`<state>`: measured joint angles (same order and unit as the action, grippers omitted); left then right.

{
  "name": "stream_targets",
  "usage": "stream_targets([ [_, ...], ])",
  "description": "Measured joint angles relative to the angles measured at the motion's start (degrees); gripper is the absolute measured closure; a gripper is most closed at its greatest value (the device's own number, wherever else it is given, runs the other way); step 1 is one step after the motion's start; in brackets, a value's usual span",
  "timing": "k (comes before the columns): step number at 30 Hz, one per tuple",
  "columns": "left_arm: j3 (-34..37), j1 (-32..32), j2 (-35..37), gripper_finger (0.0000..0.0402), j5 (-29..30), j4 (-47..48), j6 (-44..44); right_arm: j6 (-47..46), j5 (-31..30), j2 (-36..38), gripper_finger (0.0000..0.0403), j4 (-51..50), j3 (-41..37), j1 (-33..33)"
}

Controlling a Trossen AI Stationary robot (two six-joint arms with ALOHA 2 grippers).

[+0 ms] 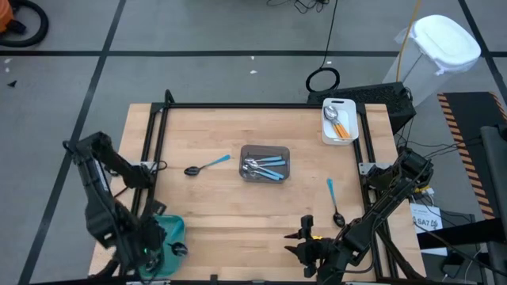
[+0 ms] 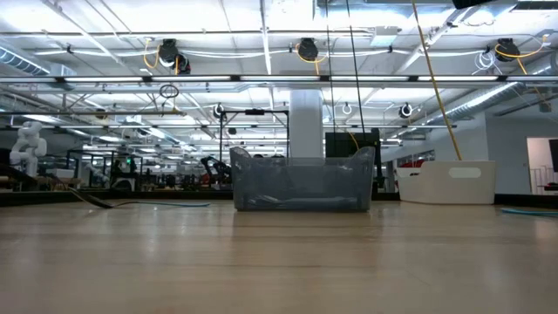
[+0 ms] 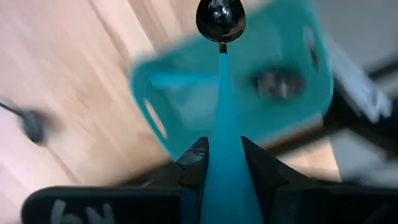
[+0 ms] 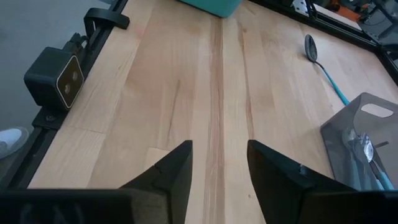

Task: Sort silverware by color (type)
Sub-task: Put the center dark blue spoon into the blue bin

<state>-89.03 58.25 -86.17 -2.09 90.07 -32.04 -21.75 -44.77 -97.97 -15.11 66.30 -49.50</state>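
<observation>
Left hand (image 3: 221, 177) pinching black spoon (image 3: 221, 22) by blue handle, over teal bin (image 3: 186, 93) | lower, release inside | right hand (image 4: 219, 165) spread, idle over bench (image 4: 186, 74)

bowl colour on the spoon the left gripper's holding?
Black, on a light-blue handle; the spoon in the left gripper shows best in the left wrist view.

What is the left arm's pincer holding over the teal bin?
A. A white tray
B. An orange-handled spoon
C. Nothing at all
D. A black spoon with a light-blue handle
D: in the left wrist view the left pincer is clamped on the handle of a blue-handled black spoon, its dark bowl above the teal bin.
</observation>
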Motion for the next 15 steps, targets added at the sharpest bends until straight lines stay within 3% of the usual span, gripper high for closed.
stream_targets([
  [2, 4.0, -0.3, 2.5, 0.0336, -3.7, 0.2, 0.6, 0.1, 0.0, 0.0, 0.0257, -0.1, 0.0, 0.0],
  [4, 6.0, -0.7, 4.3, 0.0336, -3.9, 0.1, 1.0, 0.0, 0.0, 0.0, 0.0257, -0.5, 0.0, 0.0],
  [9, 7.4, -1.9, 4.6, 0.0336, -4.3, -0.1, 5.3, 0.0, -0.1, 0.0, 0.0257, -1.4, 0.0, 0.0],
  [15, 9.7, -2.2, 4.3, 0.0336, -9.9, 0.0, 7.2, -0.7, -0.1, 0.0, 0.0257, -1.7, 0.0, 0.0],
])
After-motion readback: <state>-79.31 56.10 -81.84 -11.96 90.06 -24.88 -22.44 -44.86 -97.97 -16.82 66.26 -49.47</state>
